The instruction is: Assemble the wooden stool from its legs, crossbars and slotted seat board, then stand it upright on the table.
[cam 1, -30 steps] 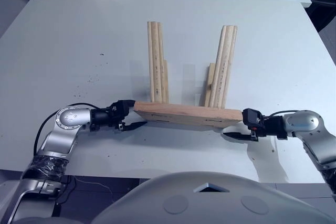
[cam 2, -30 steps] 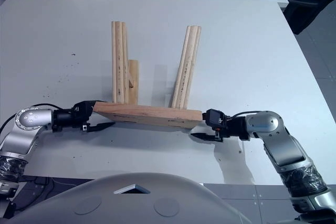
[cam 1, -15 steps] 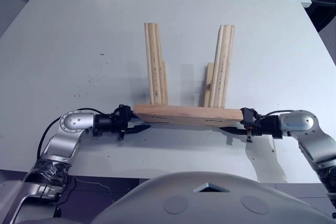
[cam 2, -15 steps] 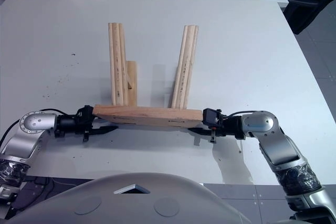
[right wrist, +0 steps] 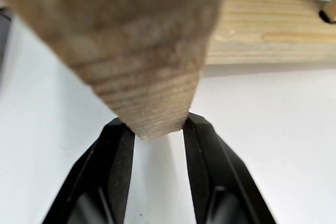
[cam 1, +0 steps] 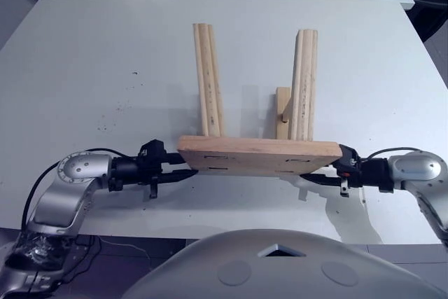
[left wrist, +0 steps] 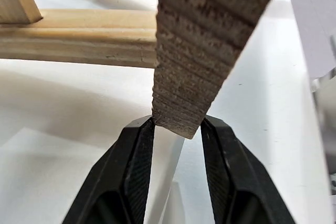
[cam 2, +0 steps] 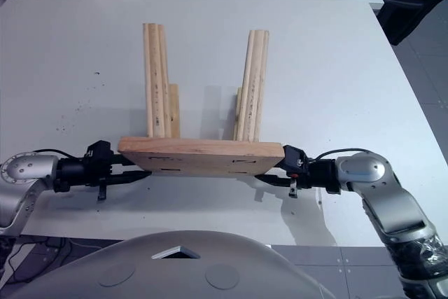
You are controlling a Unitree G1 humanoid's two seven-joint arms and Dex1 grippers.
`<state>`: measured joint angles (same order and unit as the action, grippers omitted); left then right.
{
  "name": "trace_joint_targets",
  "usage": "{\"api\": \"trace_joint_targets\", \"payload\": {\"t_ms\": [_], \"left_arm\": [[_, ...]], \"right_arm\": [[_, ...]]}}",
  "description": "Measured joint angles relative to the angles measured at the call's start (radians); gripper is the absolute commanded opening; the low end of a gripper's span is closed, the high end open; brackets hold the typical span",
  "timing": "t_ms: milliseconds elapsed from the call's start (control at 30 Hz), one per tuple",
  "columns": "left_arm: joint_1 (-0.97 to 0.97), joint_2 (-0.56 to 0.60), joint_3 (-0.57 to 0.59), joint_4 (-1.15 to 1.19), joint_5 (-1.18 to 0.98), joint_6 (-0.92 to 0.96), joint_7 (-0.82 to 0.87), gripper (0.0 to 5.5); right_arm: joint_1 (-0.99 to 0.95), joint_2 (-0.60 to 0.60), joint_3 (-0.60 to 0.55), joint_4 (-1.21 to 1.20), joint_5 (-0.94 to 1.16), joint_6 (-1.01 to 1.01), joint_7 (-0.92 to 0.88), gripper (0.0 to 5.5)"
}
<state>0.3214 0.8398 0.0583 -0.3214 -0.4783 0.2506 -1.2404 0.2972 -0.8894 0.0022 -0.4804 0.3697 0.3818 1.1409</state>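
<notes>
1. Seat (cam 1: pixel 259 155): pale slotted board, on edge, its ends held by the left gripper (cam 1: pixel 185 172) and right gripper (cam 1: pixel 304 176).
2. Legs (cam 1: pixel 208 78): paired pale sticks, stretching away from both grippers.
3. Crossbar (cam 1: pixel 282 110): short, nearer the right gripper.

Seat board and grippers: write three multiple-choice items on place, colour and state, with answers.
1. Where are the left gripper and right gripper?
A. both on one leg
B. one at each end of the seat board
C. on a crossbar

2. Colour of the left gripper's fingers?
A. black
B. white
C. red

3. State of the legs?
A. standing upright
B. loose, apart from the board
C. joined to the board, pointing away from the robot

B: one gripper flanks each board end.
A: the wrist view shows black fingers.
C: the legs run from the board across the table.
</notes>
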Motion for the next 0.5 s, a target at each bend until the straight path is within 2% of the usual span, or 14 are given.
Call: {"api": "trace_joint_targets", "payload": {"t_ms": [300, 500], "left_arm": [[0.104, 0.051, 0.237, -0.281, -0.263, 0.261, 0.082, 1.33], [0.185, 0.086, 0.384, -0.349, -0.454, 0.408, 0.085, 1.33]], "right_arm": [[0.08, -0.106, -0.31, -0.183, 0.339, 0.32, 0.015, 1.31], [0.137, -0.175, -0.464, -0.2, 0.623, 0.508, 0.021, 1.31]]}}
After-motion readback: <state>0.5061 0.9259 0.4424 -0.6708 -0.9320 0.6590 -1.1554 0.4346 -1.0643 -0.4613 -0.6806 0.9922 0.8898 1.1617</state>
